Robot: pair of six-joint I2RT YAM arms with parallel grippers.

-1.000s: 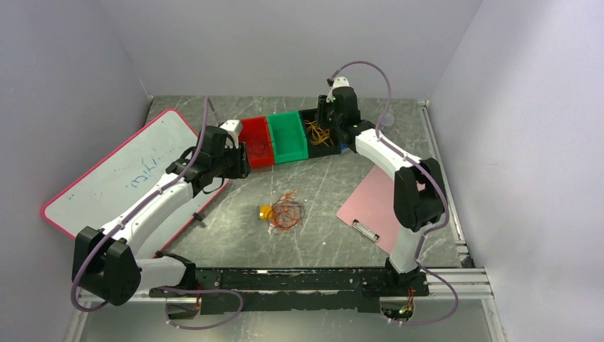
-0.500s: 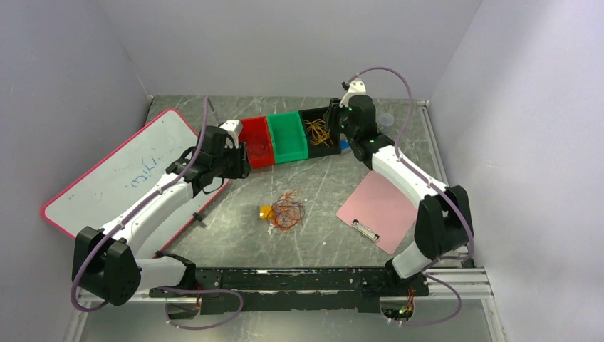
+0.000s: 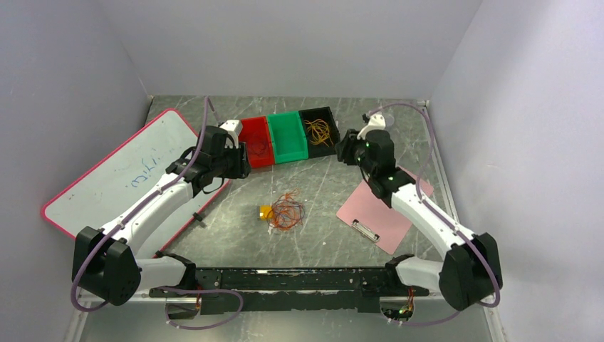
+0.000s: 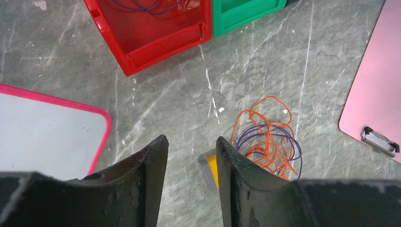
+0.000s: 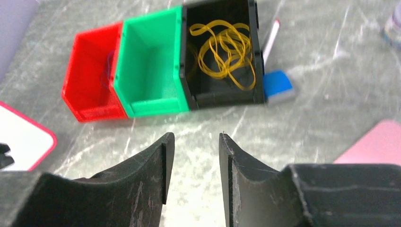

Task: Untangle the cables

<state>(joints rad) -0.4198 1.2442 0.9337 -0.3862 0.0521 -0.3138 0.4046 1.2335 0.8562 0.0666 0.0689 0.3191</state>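
Partly done, I'd say: a yellow cable (image 5: 222,52) lies in the black bin (image 5: 257,71) right of the green bin (image 3: 287,135), a purple cable (image 4: 142,4) in the red bin (image 4: 156,38) left of it, while an orange-and-purple tangle (image 4: 267,142) waits on the worktop (image 3: 320,235) in front of it, left jaws and right jaws half open, empty.

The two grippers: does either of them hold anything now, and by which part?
Nothing is held. The left gripper and the right gripper are both open and empty; the cables lie apart from both.
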